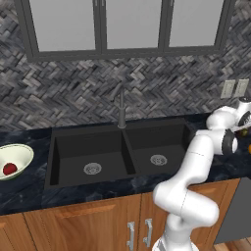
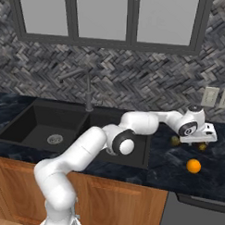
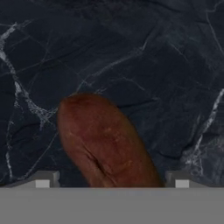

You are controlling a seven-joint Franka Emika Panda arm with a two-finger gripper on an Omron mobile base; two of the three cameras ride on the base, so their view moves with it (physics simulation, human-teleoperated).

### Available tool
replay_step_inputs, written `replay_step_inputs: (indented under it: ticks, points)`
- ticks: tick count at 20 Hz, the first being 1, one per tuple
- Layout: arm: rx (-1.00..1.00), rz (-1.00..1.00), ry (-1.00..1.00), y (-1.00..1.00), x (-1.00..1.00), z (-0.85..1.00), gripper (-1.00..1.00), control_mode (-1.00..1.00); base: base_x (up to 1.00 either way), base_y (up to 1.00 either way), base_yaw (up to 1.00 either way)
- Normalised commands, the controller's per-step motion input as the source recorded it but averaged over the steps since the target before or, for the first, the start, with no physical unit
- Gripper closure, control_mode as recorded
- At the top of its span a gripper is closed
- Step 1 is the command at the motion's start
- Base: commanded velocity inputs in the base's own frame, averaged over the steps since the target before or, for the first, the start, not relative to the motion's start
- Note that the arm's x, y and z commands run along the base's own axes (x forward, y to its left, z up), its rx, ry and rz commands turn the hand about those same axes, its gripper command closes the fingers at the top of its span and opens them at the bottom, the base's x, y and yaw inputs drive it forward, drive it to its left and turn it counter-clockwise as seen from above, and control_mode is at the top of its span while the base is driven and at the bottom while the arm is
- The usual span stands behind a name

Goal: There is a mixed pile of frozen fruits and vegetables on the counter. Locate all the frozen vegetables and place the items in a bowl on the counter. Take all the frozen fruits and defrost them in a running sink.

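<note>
My gripper (image 3: 112,180) hangs low over the dark marbled counter (image 3: 131,52), right of the black sink (image 2: 63,126). It is open, and its two fingertips (image 3: 43,179) flank a dark reddish-brown oblong vegetable (image 3: 103,140) lying on the stone, with a gap on each side. From the right base view the gripper (image 2: 200,139) points down, with a yellowish-olive lump (image 2: 175,140) just to its left and an orange ball (image 2: 193,165) nearer the front edge. At the far left the pale bowl (image 1: 23,156) holds a small red round vegetable (image 1: 10,169).
A tall dark grey faucet (image 1: 121,110) stands behind the divider of the double basin sink (image 1: 117,152). No water shows. Wall outlets (image 2: 217,97) sit on the backsplash behind the gripper. Wooden cabinets (image 1: 98,220) run below the counter.
</note>
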Motion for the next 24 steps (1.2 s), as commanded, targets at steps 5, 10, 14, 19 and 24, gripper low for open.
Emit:
replay_step_inputs:
  ticks: [5, 10, 14, 19, 24]
  points:
    - [0.0, 0.0, 0.03, -0.15, 0.17, -0.07, 1.0, -1.0, 0.0, 0.0, 0.0]
    - [0.09, 0.0, 0.0, -0.25, -0.05, 0.29, 1.0, -1.0, 0.0, 0.0, 0.0]
    - [0.16, 0.0, 0.0, -0.01, -0.24, 0.8, 1.0, -1.0, 0.0, 0.0, 0.0]
    - [0.12, 0.01, -0.02, 0.26, -0.4, 0.73, 1.0, -1.0, 0.0, 0.0, 0.0]
    - [0.04, 0.04, -0.1, 0.5, -0.49, 0.39, 1.0, -1.0, 0.0, 0.0, 0.0]
